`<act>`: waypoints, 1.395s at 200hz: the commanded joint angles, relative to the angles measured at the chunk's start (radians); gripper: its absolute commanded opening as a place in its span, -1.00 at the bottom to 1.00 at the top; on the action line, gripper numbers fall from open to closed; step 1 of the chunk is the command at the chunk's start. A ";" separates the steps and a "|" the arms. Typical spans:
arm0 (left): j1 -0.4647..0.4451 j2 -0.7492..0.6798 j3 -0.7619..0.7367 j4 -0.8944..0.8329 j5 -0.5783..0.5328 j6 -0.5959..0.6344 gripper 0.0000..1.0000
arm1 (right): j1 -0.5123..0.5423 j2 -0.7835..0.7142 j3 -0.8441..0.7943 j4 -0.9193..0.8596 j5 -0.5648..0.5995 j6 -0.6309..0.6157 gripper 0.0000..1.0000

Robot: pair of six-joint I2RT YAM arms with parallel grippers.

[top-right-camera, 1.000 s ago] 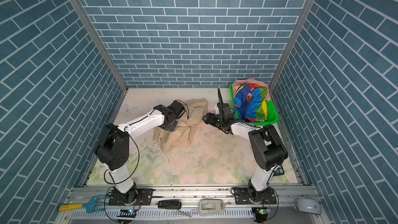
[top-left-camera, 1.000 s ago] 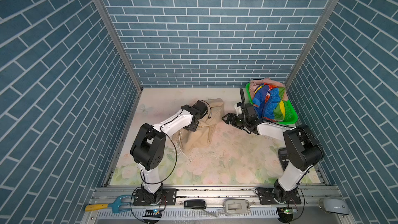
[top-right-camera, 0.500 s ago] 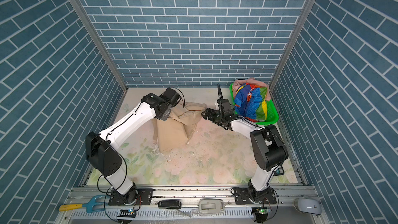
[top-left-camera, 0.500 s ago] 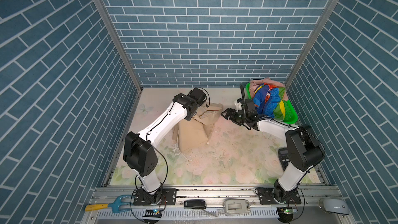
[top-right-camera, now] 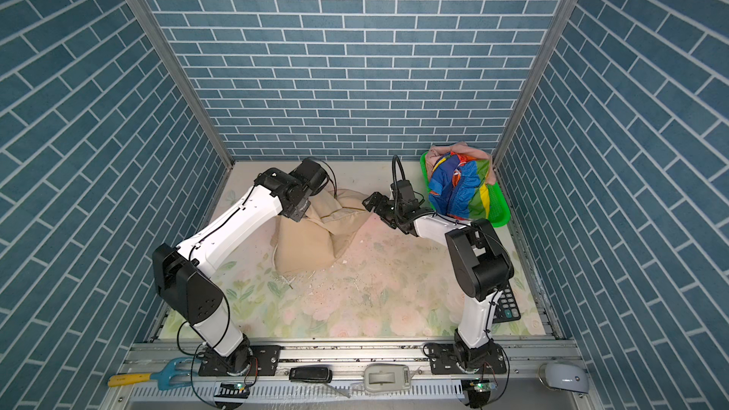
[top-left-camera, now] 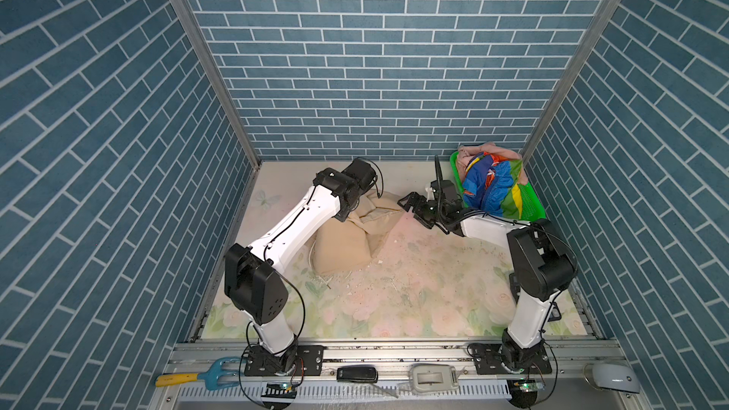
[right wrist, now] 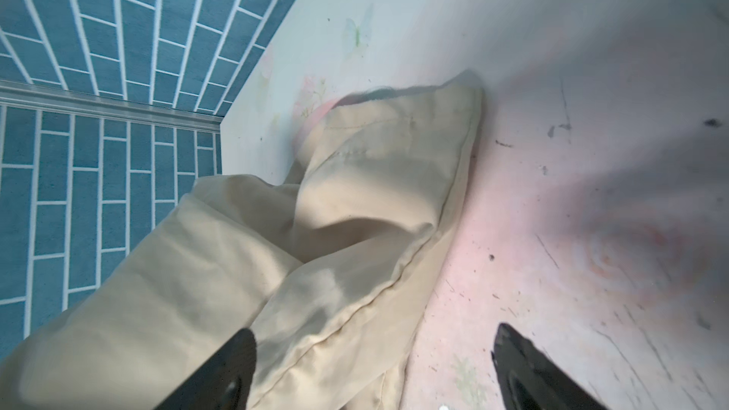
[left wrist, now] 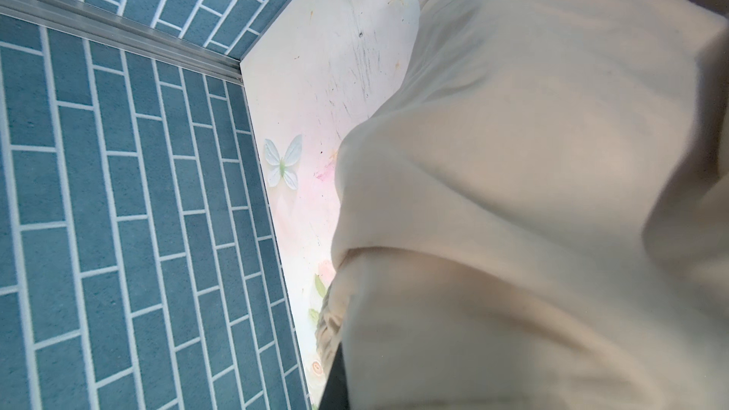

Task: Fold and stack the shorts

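Left arm (top-left-camera: 292,226) is stretching farther back than a second ago. Left gripper (top-left-camera: 352,207) is clamping tight on the beige shorts (top-left-camera: 347,242) and hoisting their upper edge; the rest is slumping on the floral mat (top-left-camera: 394,301). Cloth is filling most of the left wrist view. Right gripper (right wrist: 371,368) is gaping wide over the shorts' hem, gripping nothing. Rainbow shorts (top-left-camera: 493,187) and pink shorts (top-left-camera: 485,148) are lying in the green basket (top-left-camera: 532,199). Calculator (top-right-camera: 507,303) is showing clearly in a top view, behind the right arm (top-right-camera: 477,262).
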State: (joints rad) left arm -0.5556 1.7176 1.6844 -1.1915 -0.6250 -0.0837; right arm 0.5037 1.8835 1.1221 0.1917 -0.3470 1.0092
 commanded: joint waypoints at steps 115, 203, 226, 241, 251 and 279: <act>0.165 0.151 -0.116 0.104 0.134 -0.036 -0.45 | -0.008 0.141 0.059 0.026 -0.143 0.027 0.90; 0.201 0.181 -0.094 0.147 0.190 -0.034 -0.33 | -0.018 0.118 0.046 0.009 -0.165 0.005 0.89; 0.203 0.169 -0.088 0.154 0.263 -0.047 -0.33 | -0.019 0.108 0.034 0.008 -0.164 -0.001 0.89; 0.209 0.142 -0.088 0.169 0.326 -0.064 -0.32 | -0.022 0.105 0.031 0.003 -0.164 -0.007 0.89; 0.217 0.124 -0.092 0.179 0.351 -0.083 -0.31 | -0.024 0.104 0.030 0.003 -0.166 -0.008 0.89; 0.272 0.072 -0.124 0.221 0.417 -0.138 -0.25 | -0.025 0.105 0.033 0.003 -0.170 -0.008 0.89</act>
State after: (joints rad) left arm -0.3367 1.8633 1.5726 -1.0138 -0.2958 -0.1581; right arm 0.4835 2.0102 1.1656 0.2142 -0.5030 1.0203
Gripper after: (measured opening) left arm 0.361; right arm 0.946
